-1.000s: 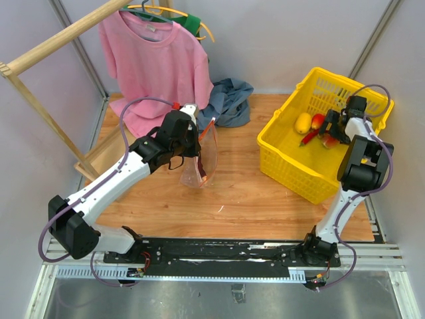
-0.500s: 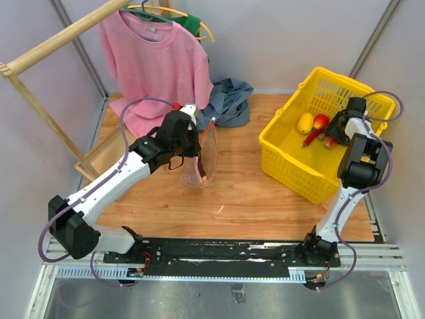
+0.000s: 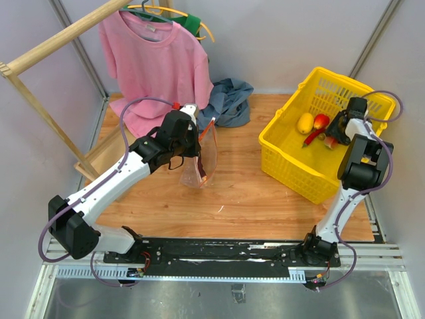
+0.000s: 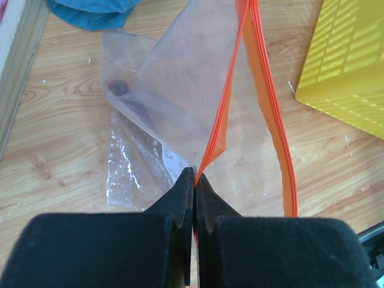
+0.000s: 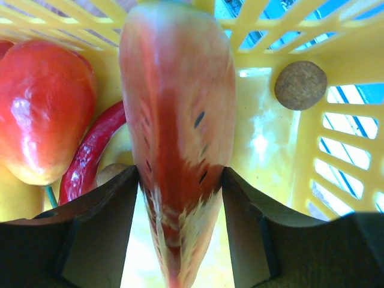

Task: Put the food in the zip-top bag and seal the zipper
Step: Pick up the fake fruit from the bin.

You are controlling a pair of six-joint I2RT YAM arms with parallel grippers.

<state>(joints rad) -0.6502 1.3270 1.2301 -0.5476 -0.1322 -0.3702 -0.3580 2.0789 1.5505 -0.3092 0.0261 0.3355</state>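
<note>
The watermelon slice (image 5: 177,120) is between the closing fingers of my right hand (image 5: 180,186), down inside the yellow basket (image 3: 292,166) beside the pepper (image 5: 45,114) and chili (image 5: 90,153). My left hand (image 4: 193,180) is pinched shut on the bag (image 4: 174,90) at its orange zipper (image 4: 267,108), holding the mouth open over the worktop (image 3: 232,199). I judge this the fetching step. Next I lift the slice clear of the rim and carry it to that mouth.

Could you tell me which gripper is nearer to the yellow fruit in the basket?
Right. The right gripper is inside the yellow basket, close to the yellow fruit, closing on the watermelon slice; the left gripper is well away, pinching the zip-top bag.
</note>
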